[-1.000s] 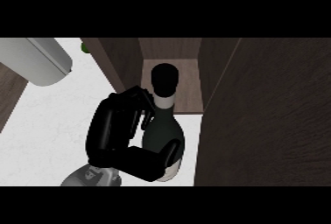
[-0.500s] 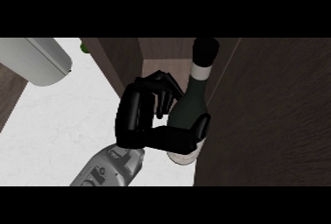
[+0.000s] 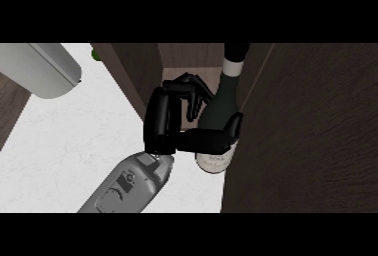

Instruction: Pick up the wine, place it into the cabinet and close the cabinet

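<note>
Head view
Hand in view: one black hand (image 3: 171, 131) on a grey forearm (image 3: 131, 184) that comes up from the lower edge, left of centre. Which of the robot's two hands it is I cannot tell from this view alone; by its reach toward the cabinet at the right I take it as the left hand.
Fingers: curled round the wine bottle (image 3: 218, 112), the fingers (image 3: 190, 90) wrapped over the bottle's left shoulder and the thumb (image 3: 233, 126) crossing the lower body on the right side, so the hand holds the bottle.
Wine bottle: dark green glass, black neck with a white band near the top, pale label at the foot just below the thumb. It stands roughly upright, its neck pointing to the top of the view.
Where the bottle is: in the narrow opening of the dark wood cabinet (image 3: 140, 75), between the left side wall and the door. Whether its base rests on the cabinet floor cannot be told.
Cabinet door: the wide dark brown panel (image 3: 310, 130) at the right, open, its edge just beside the bottle.
Counter: white, marbled top (image 3: 66, 135) to the left of the cabinet.
Other things: a pale grey rounded object (image 3: 44, 70) at the upper left, partly cut off; a small green thing (image 3: 95, 54) at the top edge beside the cabinet wall, too little showing to name.
</note>
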### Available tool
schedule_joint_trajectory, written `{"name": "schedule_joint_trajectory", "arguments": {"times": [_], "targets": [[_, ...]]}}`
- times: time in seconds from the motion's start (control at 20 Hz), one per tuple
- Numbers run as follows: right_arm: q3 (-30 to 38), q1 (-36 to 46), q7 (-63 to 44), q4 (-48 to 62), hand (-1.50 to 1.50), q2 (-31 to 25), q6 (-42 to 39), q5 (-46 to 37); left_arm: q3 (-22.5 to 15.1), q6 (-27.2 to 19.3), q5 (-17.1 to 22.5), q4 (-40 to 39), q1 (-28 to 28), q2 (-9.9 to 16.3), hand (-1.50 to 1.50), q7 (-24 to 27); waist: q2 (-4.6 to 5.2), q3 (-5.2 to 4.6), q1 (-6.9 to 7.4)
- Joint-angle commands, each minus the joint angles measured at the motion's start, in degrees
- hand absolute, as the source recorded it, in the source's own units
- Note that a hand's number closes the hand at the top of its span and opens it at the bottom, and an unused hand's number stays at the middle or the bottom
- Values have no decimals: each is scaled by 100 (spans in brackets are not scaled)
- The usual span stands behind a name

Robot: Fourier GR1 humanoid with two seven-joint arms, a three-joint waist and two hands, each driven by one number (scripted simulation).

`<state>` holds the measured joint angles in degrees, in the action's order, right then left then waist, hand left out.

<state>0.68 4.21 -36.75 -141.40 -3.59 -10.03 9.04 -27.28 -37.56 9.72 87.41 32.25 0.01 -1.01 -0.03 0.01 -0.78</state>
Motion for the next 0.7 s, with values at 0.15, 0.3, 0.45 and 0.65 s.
{"name": "schedule_joint_trajectory", "arguments": {"times": [0.15, 0.3, 0.45, 0.65], "targets": [[108, 136, -559, -665, -150, -61, 176, 499, 104, -77, 533, -299, -74, -1, 150, 511, -1, -4, 23], [-245, 5, -370, -659, -150, 168, 233, 165, 210, -42, 689, -352, -278, -1, 150, 791, -3, -3, 34], [-26, -236, -375, -766, -150, -2, 40, 463, 59, 44, 684, -901, -65, -1, 150, 1077, 0, -1, 3], [-290, -314, -98, -683, -150, 166, 38, 133, -10, -48, 435, -1324, -185, -1, 150, 1389, 1, -1, 6]]}}
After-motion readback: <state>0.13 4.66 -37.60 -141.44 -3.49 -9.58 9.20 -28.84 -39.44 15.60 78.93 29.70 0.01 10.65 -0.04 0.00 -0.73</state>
